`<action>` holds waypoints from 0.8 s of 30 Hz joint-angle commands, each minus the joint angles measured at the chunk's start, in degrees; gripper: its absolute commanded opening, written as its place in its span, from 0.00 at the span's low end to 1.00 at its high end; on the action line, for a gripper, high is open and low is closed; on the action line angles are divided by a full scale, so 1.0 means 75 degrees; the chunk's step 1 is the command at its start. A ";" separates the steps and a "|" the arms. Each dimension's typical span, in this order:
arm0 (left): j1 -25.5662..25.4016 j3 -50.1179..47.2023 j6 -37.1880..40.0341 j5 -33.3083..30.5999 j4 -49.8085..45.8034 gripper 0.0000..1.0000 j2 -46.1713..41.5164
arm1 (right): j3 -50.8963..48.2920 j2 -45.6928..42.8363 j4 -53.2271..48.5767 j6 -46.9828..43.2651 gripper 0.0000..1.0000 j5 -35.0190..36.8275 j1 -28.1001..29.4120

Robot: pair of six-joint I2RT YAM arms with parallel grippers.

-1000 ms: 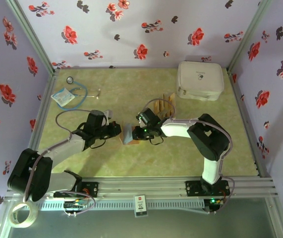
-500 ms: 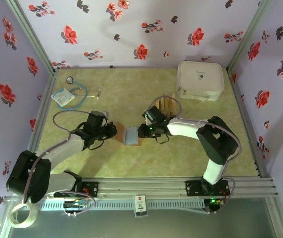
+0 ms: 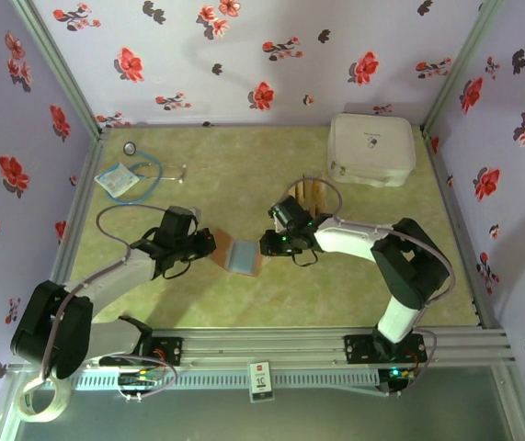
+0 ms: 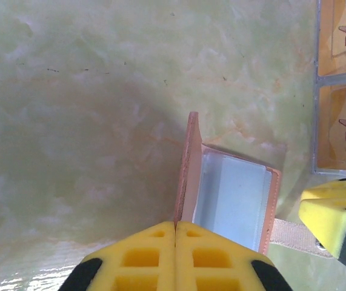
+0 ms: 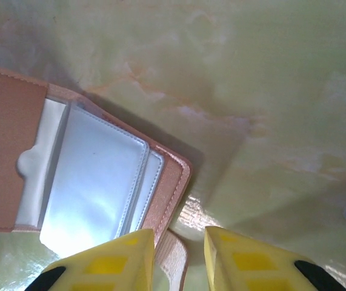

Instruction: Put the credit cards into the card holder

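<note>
Because the card holder [image 4: 233, 197] is a light, floppy leather fold, I'd expect it to flop shut unless held by its cover, and the left pincer [image 4: 176, 233] is clamped on that raised edge. Ahead of it the right pincer [image 5: 177, 239] stands apart around the strap [image 5: 169, 260]. Beyond that pincer the credit cards [image 4: 342, 121] stand in a clear rack [image 4: 316, 60], thin, stiff and slippery, best pinched across their faces.
</note>
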 commanded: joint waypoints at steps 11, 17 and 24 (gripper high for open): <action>-0.0054 -0.0492 -0.0737 -0.0819 0.0214 0.00 -0.0476 | 0.1800 0.1293 0.0176 0.0263 0.20 -0.0281 0.0973; -0.0069 -0.0631 -0.0772 -0.0855 0.0226 0.00 -0.0615 | 0.2155 0.1789 0.0389 0.0427 0.17 -0.0420 0.1175; -0.0066 -0.0641 -0.0720 -0.0851 0.0261 0.00 -0.0579 | 0.2425 0.2044 0.0371 0.0438 0.16 -0.0480 0.1315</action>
